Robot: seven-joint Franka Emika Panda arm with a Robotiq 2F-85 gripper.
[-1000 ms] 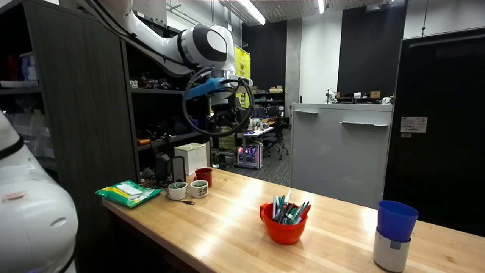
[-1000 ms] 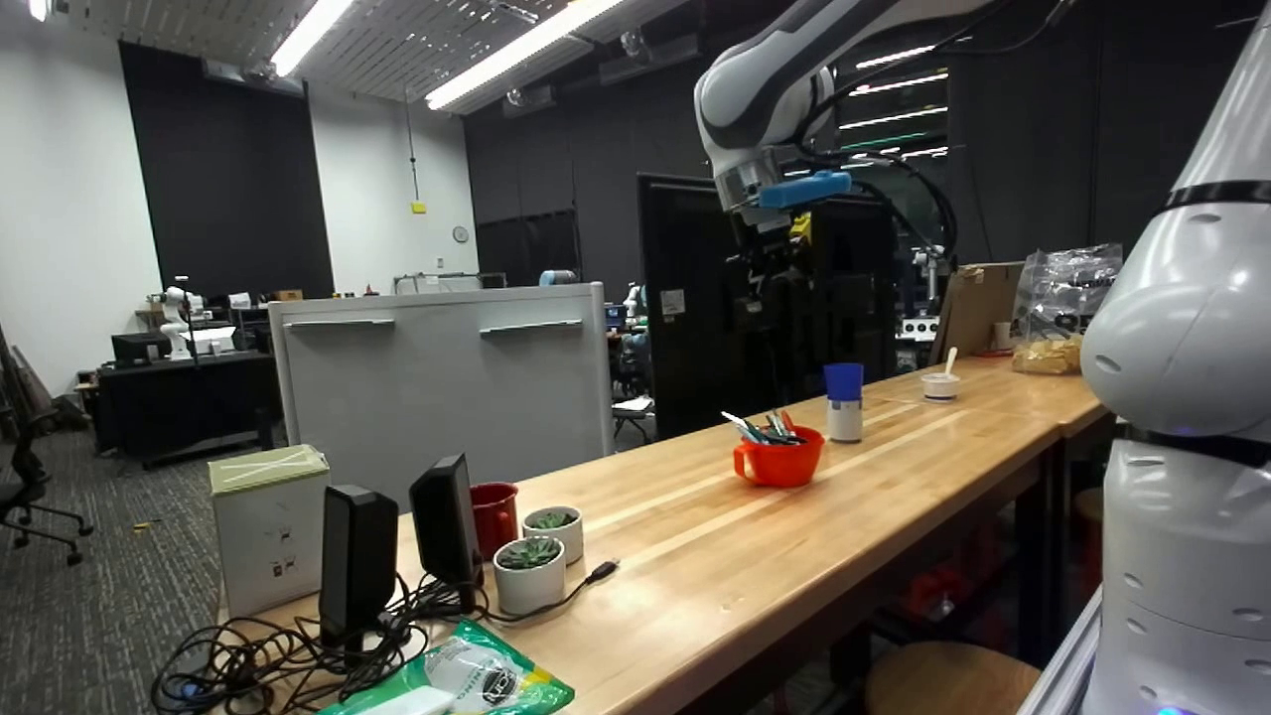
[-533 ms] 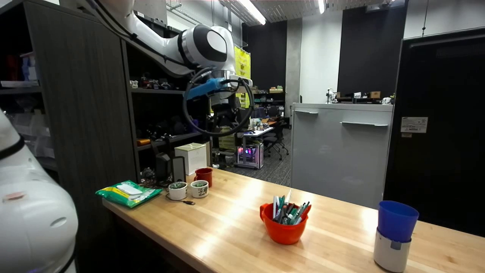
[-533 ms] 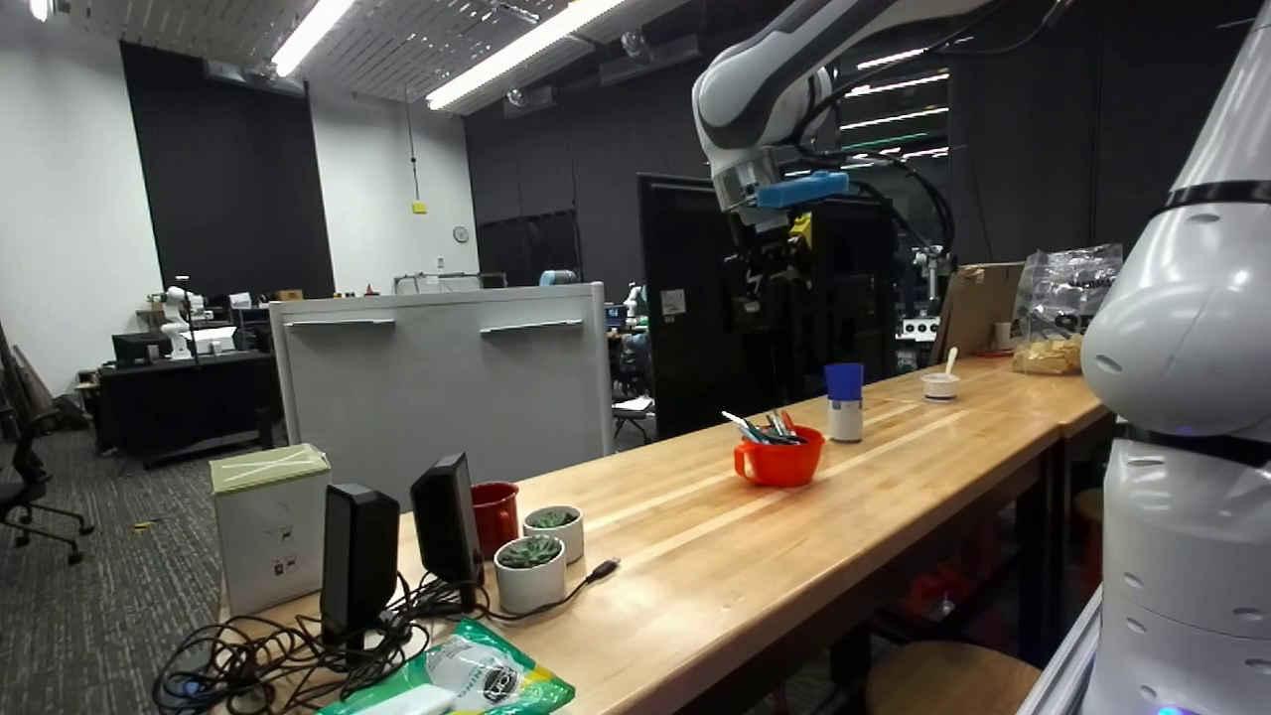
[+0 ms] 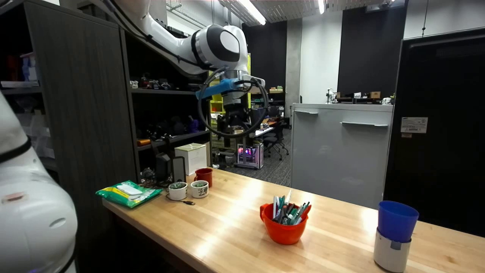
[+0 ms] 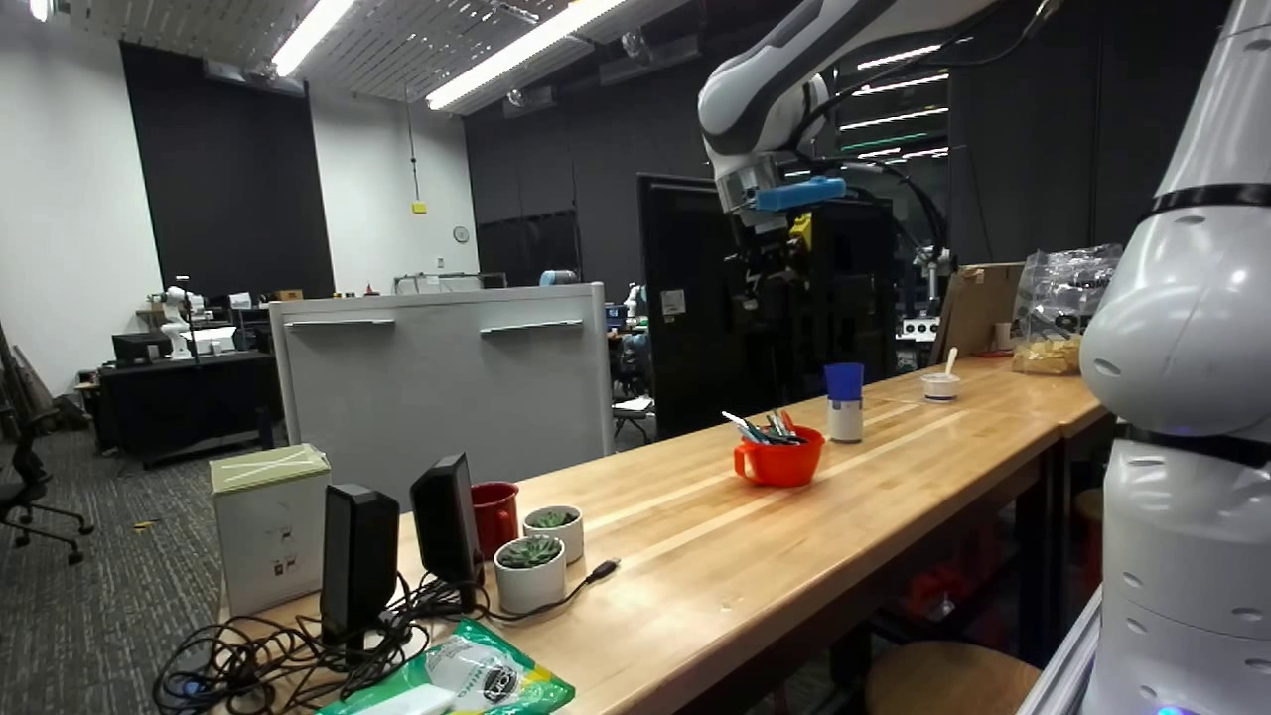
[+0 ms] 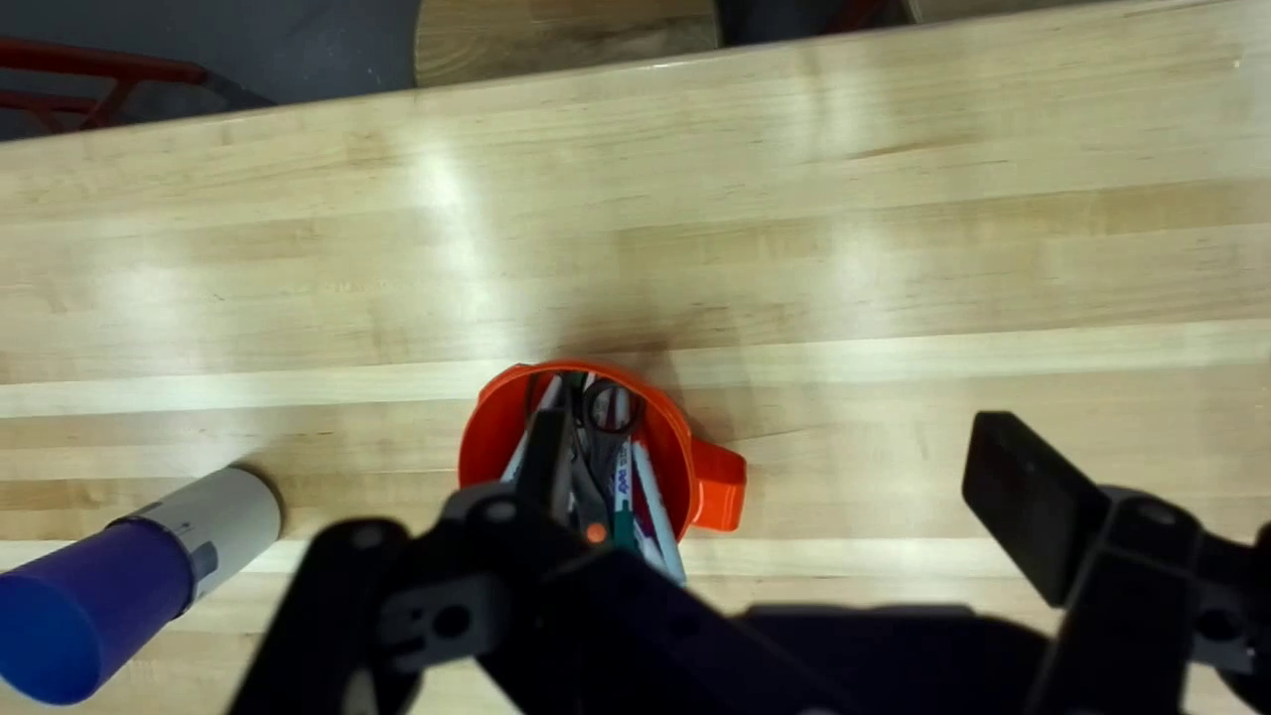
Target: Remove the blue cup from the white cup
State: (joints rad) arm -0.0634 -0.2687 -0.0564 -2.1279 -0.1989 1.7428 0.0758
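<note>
The blue cup (image 5: 397, 222) stands upright with its lower end inside the white cup (image 5: 391, 254), which rests on the wooden table. The stack also shows in an exterior view, with the blue cup (image 6: 844, 381) on top of the white cup (image 6: 845, 422). In the wrist view the blue cup (image 7: 114, 608) and white cup (image 7: 238, 516) are at the lower left, outside the fingers. My gripper (image 7: 775, 472) is open and empty, high above the table. In both exterior views the gripper (image 5: 235, 129) is far above and apart from the cups.
A red bowl (image 5: 283, 232) of pens and scissors stands between the gripper's side and the cups; the left finger overlaps it in the wrist view. Two white plant pots (image 6: 530, 574), a red mug (image 6: 494, 516), speakers (image 6: 357, 566) and a green packet (image 5: 129, 193) occupy one table end.
The arm and gripper have moved a little to the right in an exterior view, toward the cups' side. The cups and bowl have not moved.
</note>
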